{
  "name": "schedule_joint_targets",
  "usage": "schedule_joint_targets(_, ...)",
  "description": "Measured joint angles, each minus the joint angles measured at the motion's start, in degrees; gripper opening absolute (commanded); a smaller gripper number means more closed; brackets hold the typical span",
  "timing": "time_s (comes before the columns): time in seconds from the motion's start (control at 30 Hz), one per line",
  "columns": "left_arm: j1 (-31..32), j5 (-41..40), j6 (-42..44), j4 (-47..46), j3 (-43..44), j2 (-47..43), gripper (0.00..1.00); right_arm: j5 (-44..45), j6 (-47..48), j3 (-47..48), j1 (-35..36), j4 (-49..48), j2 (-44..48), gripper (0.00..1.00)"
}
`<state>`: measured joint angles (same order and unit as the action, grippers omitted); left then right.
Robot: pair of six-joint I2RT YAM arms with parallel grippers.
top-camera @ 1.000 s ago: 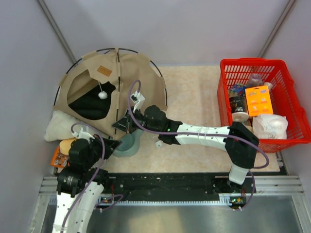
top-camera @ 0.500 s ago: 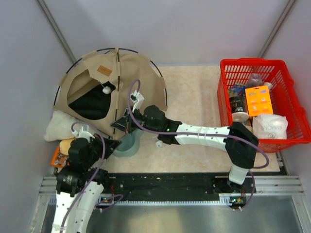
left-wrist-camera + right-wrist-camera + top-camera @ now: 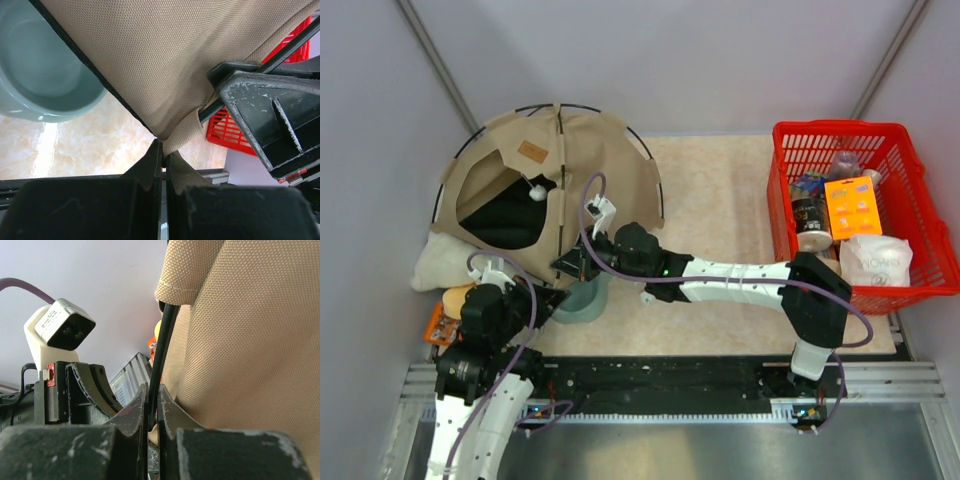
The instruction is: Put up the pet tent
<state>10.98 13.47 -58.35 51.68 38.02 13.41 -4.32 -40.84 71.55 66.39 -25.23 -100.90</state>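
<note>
- Counted: one pet tent (image 3: 605, 165), one grey-green bowl (image 3: 582, 303), one cream pillow (image 3: 433, 262), one red basket (image 3: 840, 128), two grippers.
- Found at the far-left corner of the table (image 3: 720, 200): the pet tent, tan and dome-like, up against the left wall, with its rounded doorway turned left and showing dark lining.
- On the tent: one small white ball (image 3: 535, 191) hanging in the doorway and one brown label patch (image 3: 531, 151) above it. Thin black poles along the seams and rim.
- Tucked under the tent's left edge: the pillow, touching the fabric.
- Just beside the tent's near hem, between the two grippers: the bowl, upright.
- At the right edge of the table, well apart from the tent: the basket, filled with packaged goods too crowded to count.
- Left gripper (image 3: 163, 150): jaws almost together, pinching a fold of tan fabric at the tent's lower corner. Nothing else between the fingers.
- Right gripper (image 3: 152, 395): jaws nearly closed, clamped on one black pole (image 3: 162, 350) where it leaves its fabric sleeve at the tent's hem.
- Seen from above: both grippers meeting close together at the tent's near edge, the right arm reaching across from the right.
</note>
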Motion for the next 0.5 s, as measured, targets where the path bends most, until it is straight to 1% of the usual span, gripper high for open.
schedule_joint_targets(0.5,0.0,1.5,-0.2,-0.5,0.0,0.1,0.00,-0.2,4.8,-1.0,2.0,-1.4,0.0,0.00)
